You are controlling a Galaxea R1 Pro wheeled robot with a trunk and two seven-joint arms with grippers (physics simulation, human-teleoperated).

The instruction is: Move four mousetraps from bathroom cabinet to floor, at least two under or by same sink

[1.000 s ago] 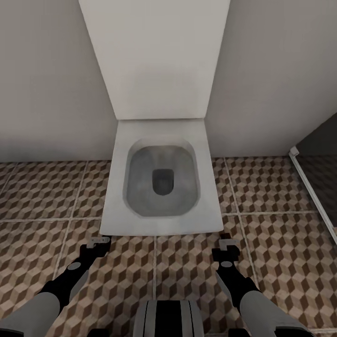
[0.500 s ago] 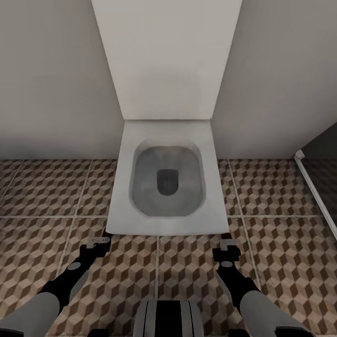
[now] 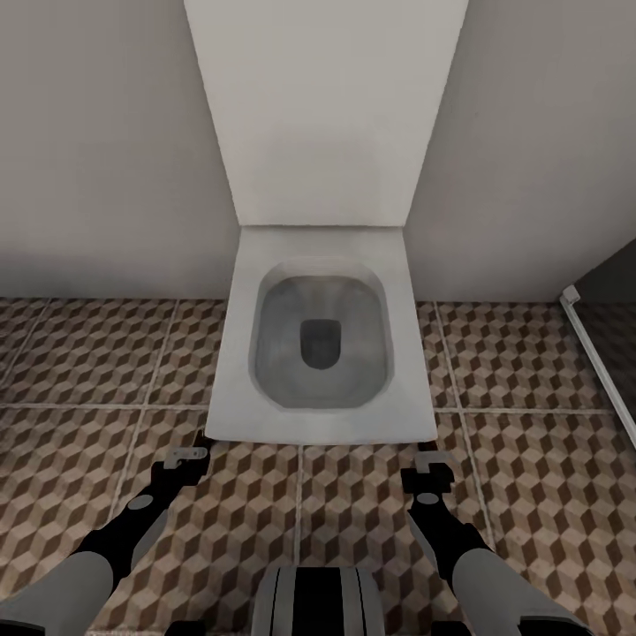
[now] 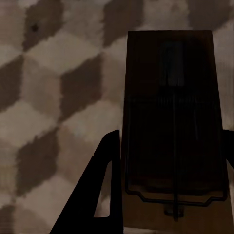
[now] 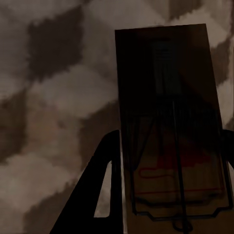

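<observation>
A: Left gripper (image 4: pixel 165 195) clamped one mousetrap (image 4: pixel 173 122); right gripper (image 5: pixel 168 195) clamped a second mousetrap (image 5: pixel 170 122).

B: Both hung over the bathroom floor (image 3: pixel 79 371) (cube tiles), near the toilet's (image 3: pixel 322 344) front edge.

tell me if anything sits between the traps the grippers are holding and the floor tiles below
Nothing visible does. The left gripper holds one mousetrap and the right gripper holds another mousetrap, both over bare bathroom floor. The toilet stands just ahead of both grippers, not beneath them.
</observation>
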